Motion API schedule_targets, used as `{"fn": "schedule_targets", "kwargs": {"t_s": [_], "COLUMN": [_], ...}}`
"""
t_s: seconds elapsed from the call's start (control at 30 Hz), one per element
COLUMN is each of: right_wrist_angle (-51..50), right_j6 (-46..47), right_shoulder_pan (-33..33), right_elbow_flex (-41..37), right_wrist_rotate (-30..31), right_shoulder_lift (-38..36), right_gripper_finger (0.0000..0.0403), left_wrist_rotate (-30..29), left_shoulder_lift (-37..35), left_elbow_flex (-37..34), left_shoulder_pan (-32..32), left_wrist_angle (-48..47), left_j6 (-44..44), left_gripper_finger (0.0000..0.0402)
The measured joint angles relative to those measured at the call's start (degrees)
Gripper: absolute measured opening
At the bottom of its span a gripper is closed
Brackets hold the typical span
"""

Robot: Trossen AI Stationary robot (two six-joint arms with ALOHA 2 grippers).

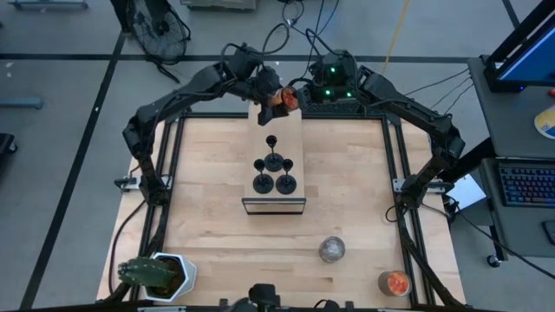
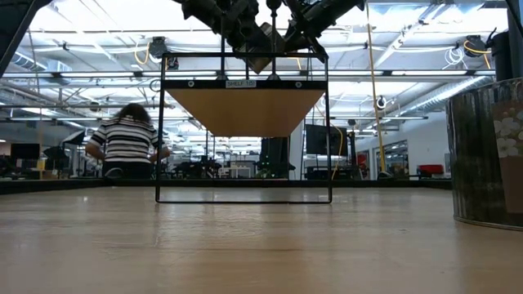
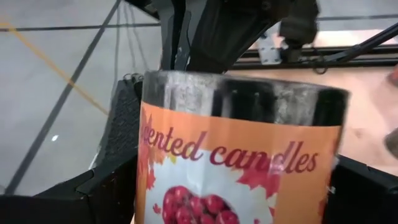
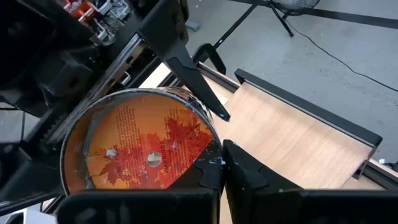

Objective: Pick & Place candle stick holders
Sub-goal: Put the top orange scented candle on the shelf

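Note:
Several small black candle stick holders stand on their round bases on top of a wooden shelf at the table's middle. Both arms meet above the shelf's far end. My left gripper is open around a glass candle jar with an orange label. The jar fills the left wrist view. My right gripper is shut, right beside the jar's round end. My left gripper has the candle jar between its two open fingers, one on each side of the jar. The jar is lifted clear above the shelf's far end. My right gripper's shut fingers sit at the rim of the jar's round end. I cannot tell whether they touch it.
A round silvery jar and a second orange jar stand at the near right. A plant in a white pot stands at the near left corner. A person in a striped top is in the room behind.

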Motion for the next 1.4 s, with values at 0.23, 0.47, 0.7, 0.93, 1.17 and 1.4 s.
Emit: {"fn": "schedule_targets", "kwargs": {"t_s": [0.23, 0.47, 0.7, 0.93, 1.17, 1.4], "right_wrist_angle": [0.07, 0.01, -0.04, 0.08, -0.39, -0.54], "right_j6": [0.26, 0.61, 0.59, 0.61, 0.61, -0.32], "right_shoulder_pan": [0.09, 0.36, 0.55, 0.52, 0.52, 0.55], "right_elbow_flex": [0.0, 0.0, 0.0, 0.0, 0.04, 0.04], "right_wrist_rotate": [0.24, 0.12, 0.27, 0.31, 0.27, 0.29], "right_shoulder_lift": [-0.02, -0.02, -0.07, -0.07, -0.13, -0.13], "right_gripper_finger": [0.0, 0.0, 0.0, 0.0, 0.0, 0.0], "left_wrist_rotate": [-8.45, -9.84, -10.04, -10.33, -9.51, -9.75], "left_shoulder_lift": [0.0, 0.0, 0.0, 0.0, 0.02, 0.02], "left_elbow_flex": [-0.02, -0.02, -0.02, -0.07, -0.09, -0.09], "left_shoulder_pan": [-2.2, -2.81, -2.84, -2.89, -3.07, -3.13], "left_wrist_angle": [0.07, 0.22, 0.22, -0.1, -0.09, -1.2], "left_j6": [3.53, 3.09, 3.33, 3.35, 2.51, 2.2], "left_gripper_finger": [0.0395, 0.0395, 0.0395, 0.0351, 0.0349, 0.0349]}}
